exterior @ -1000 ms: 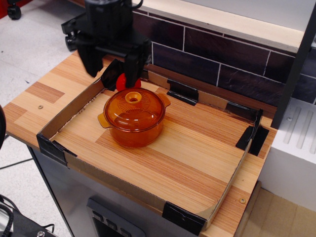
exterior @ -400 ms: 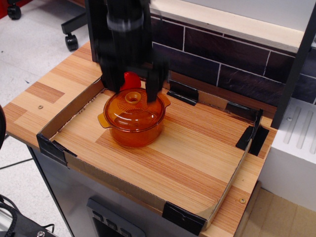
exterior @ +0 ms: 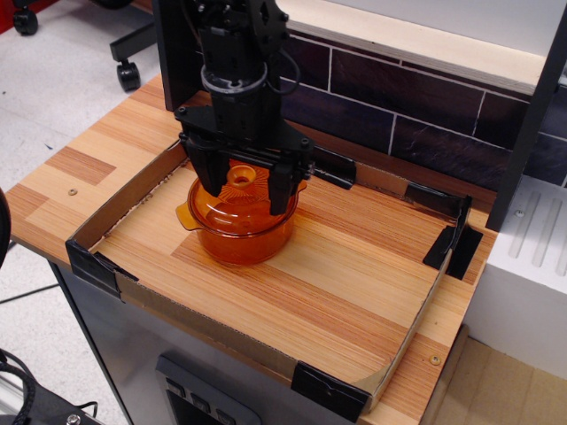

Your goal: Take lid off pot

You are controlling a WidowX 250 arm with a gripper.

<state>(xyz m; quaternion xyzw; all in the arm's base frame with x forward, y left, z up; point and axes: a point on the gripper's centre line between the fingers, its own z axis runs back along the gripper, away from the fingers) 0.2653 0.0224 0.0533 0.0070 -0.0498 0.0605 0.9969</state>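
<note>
The amber-orange glass pot (exterior: 237, 241) stands on the wooden table inside a low cardboard frame, toward its back left. The domed amber lid (exterior: 241, 200) sits on it, with its ring knob (exterior: 240, 176) at the centre. My black gripper (exterior: 244, 190) hangs straight over the lid. It is open, with one finger (exterior: 209, 183) left of the knob and the other finger (exterior: 281, 188) right of it, both low over the lid's dome. The fingers hide parts of the lid and the pot's right handle. The left handle (exterior: 183, 213) shows.
The cardboard frame (exterior: 115, 208) with black tape corners (exterior: 330, 390) rings the work area. A dark tiled wall (exterior: 399, 97) runs behind. A white block (exterior: 527, 266) stands at the right. The bare wooden surface (exterior: 354, 283) lies right of and in front of the pot.
The gripper has moved from behind and left of the pot to directly over the lid and has come down around the knob. The red thing behind the pot is now hidden.
</note>
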